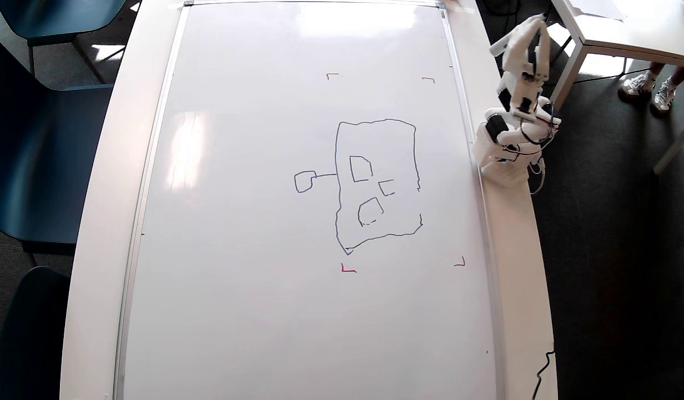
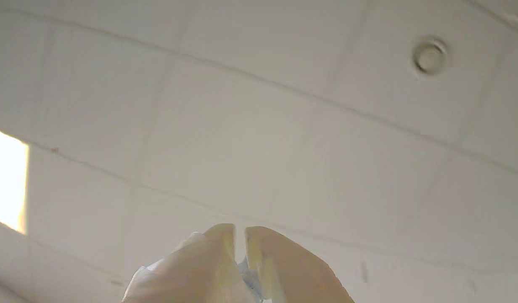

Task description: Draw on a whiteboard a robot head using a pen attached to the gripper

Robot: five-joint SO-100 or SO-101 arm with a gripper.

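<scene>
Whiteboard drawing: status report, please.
Gripper raised off the board, fingers nearly together. Robot head drawn on whiteboard. Nothing in the way.

One whiteboard (image 1: 253, 222), one robot head (image 1: 375, 183), four red corner marks (image 1: 348, 269).

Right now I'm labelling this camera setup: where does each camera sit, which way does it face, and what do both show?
Overhead view: fixed above the table, looking straight down on the whiteboard and robot head; the whole arm shows at the right edge, folded up off the board.
Wrist view: on the arm, facing up at the ceiling; only the gripper shows, fingertips nearly together.
Shared: only the gripper; the pen isn't clearly visible.
</scene>
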